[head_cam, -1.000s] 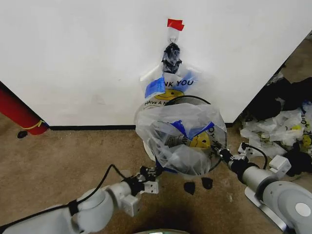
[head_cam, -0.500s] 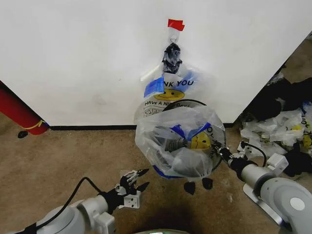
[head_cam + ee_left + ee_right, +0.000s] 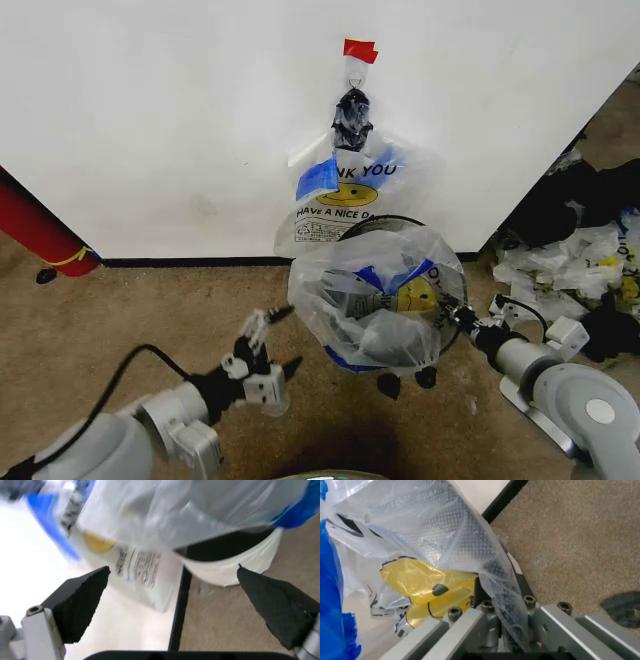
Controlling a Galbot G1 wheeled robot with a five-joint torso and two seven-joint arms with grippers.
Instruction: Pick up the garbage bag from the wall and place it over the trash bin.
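The left gripper has let go and backed off to the left of the trash bin, its jaws now spread wide and empty, so that side is released. The garbage bag is draped over the bin, its edge pinched by the right gripper at the bin's right (a second smiley bag hangs on the wall behind the bin). Brown carpet lies around the bin, and a heap of bags to its right
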